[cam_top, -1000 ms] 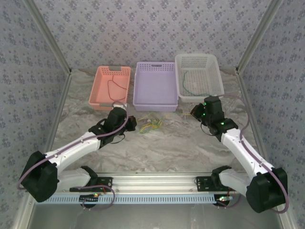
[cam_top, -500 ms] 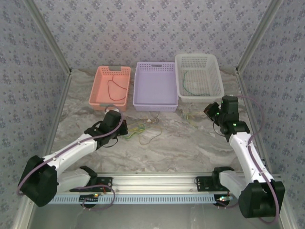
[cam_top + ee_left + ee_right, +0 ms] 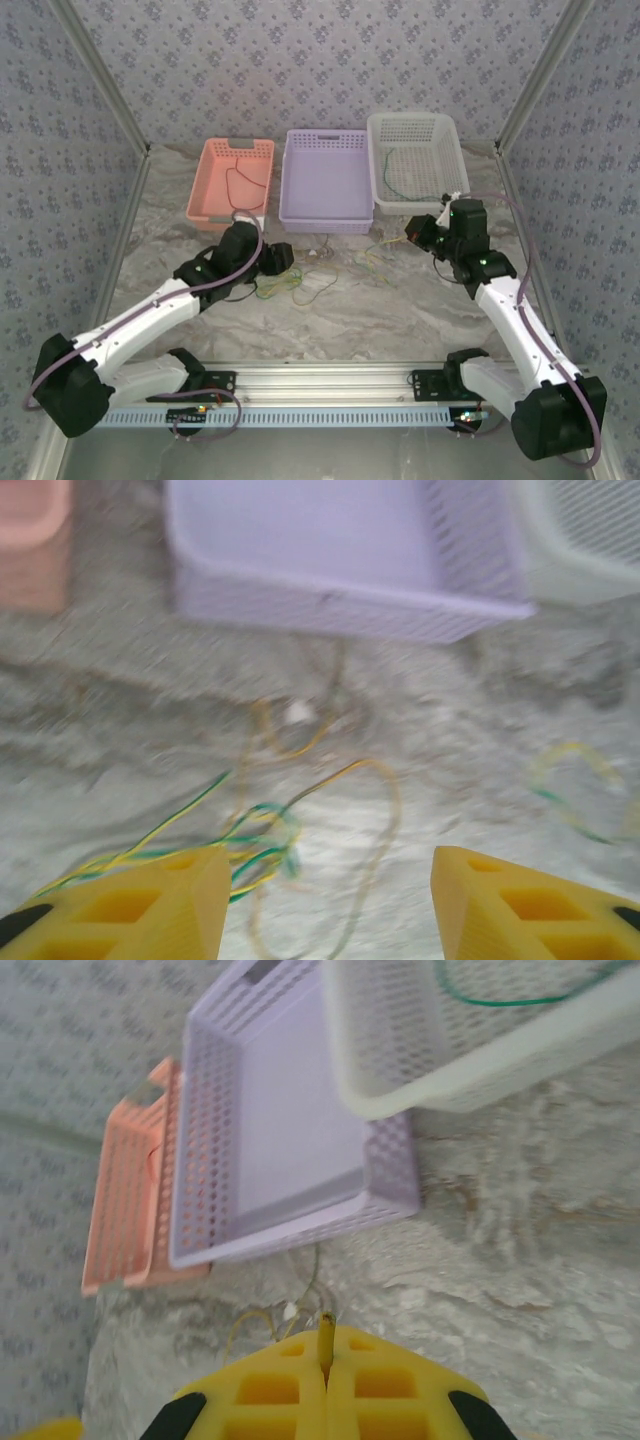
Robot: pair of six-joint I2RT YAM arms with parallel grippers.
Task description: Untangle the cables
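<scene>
Left gripper parted, holding nothing, over green-yellow cables on table before lilac basket's near wall. Right gripper pinched tight on a yellow cable.

Thin cables before lilac basket

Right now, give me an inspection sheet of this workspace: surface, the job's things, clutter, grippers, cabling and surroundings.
Surface: marbled table with pink basket, purple basket and white basket at its far side.
Job's things: tangle of green and yellow cables loose before the purple basket; red cable in the pink basket; green cable in the white basket.
Clutter: nothing seen.
Grippers: left gripper open over the tangle; right gripper shut on a yellow cable.
Cables: purple-grey arm cables run along both arms.
Surroundings: patterned walls; metal rail at the near edge.
</scene>
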